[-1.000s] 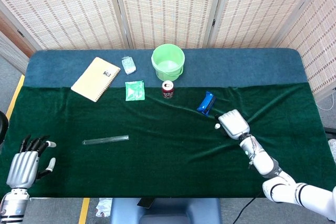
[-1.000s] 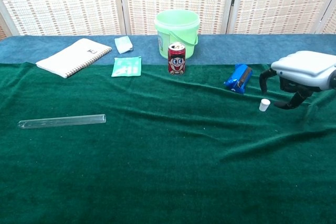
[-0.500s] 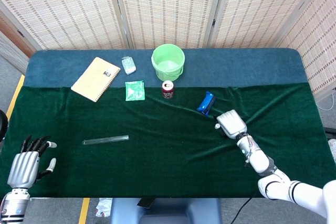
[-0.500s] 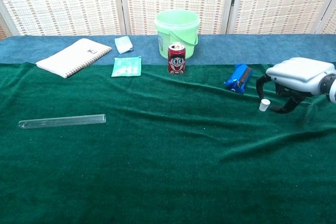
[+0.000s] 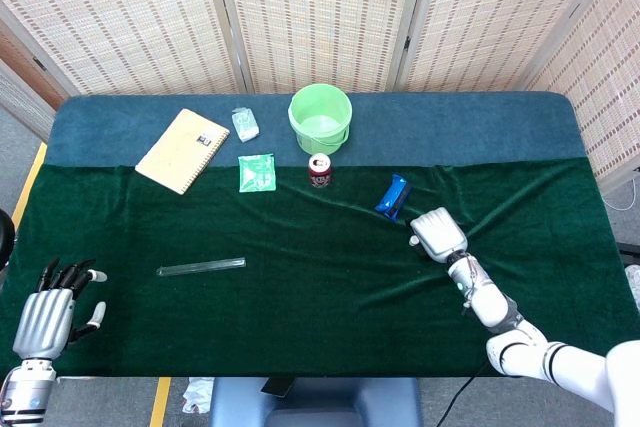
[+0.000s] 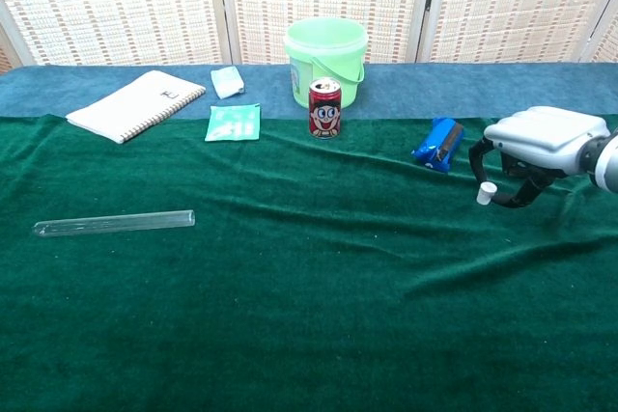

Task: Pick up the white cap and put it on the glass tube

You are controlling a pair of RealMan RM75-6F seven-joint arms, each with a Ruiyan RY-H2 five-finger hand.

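One green bucket (image 6: 326, 57) is standing at the bench's (image 6: 290, 315) far edge, its contents not discernible; one red can (image 6: 324, 108) is standing just before it. One glass tube (image 6: 114, 223) is lying uncapped at left. One white cap (image 6: 486, 193) is sitting by the right hand (image 6: 539, 147), whose fingers are curling around it; grip uncertain. The left hand (image 5: 52, 312) is hanging spread, holding nothing.

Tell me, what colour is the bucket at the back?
Light green. The bucket shows best in the chest view.

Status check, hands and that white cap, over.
Right hand curled around white cap, grip unconfirmed. Left hand open, idle. Glass tube flat on cloth, unobstructed.
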